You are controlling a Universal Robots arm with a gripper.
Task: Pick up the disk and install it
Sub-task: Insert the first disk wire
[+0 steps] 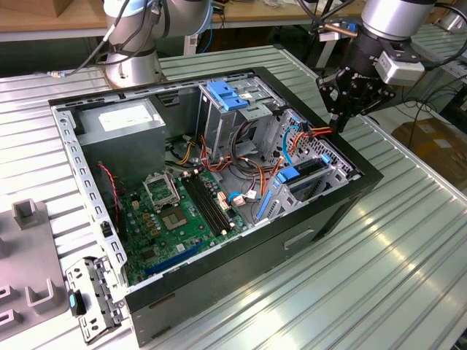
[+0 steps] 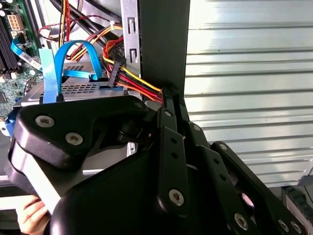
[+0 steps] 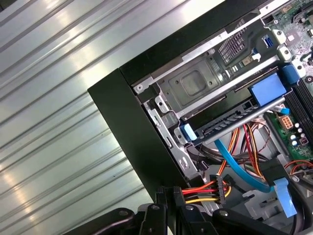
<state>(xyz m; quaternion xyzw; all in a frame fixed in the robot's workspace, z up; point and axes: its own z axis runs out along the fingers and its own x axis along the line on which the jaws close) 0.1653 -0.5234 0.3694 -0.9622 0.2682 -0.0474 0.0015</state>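
We see one ribbed silver metal table [image 1: 408,284] carrying one open black computer case [image 1: 332,211]. At the case's outer edge hangs one black gripper [image 3: 168,192], its fingers closed together, tips against one red-yellow-black wire bundle [image 3: 200,192]. One grey metal disk [image 3: 227,123] with a blue bracket sits slotted in the case's drive cage.

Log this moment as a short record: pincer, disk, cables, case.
pincer: at the case's edge on the exterior view's right, beside the drive cage
disk: sits in the drive cage, blue bracket on its edges, not held
power plug: black, on red and yellow wires, right by the pincer
data cable: blue, loops near the disk
case: open, lying on the ribbed table
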